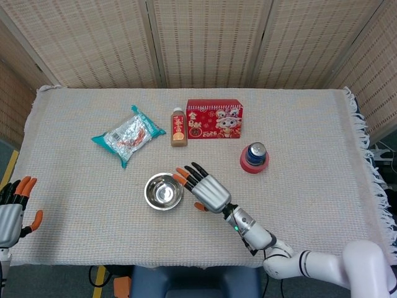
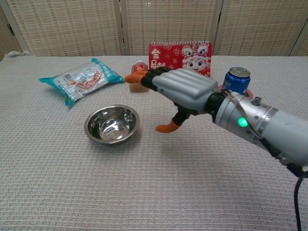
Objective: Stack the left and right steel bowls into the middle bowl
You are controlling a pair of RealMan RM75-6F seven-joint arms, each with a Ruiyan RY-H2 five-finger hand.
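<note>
One stack of steel bowls [image 1: 164, 191] [image 2: 111, 124] rests on the tablecloth left of centre; a second rim shows nested inside it. My right hand [image 1: 205, 187] [image 2: 178, 91] hovers just right of the bowls with its fingers spread, holding nothing. My left hand [image 1: 13, 210] hangs off the table's near-left edge, fingers apart and empty; the chest view does not show it.
A teal snack packet [image 1: 128, 135] [image 2: 80, 79], a small bottle [image 1: 178, 127], a red calendar box [image 1: 214, 118] [image 2: 180, 57] and a blue can [image 1: 255, 154] [image 2: 236, 81] on a red tape roll stand behind the bowls.
</note>
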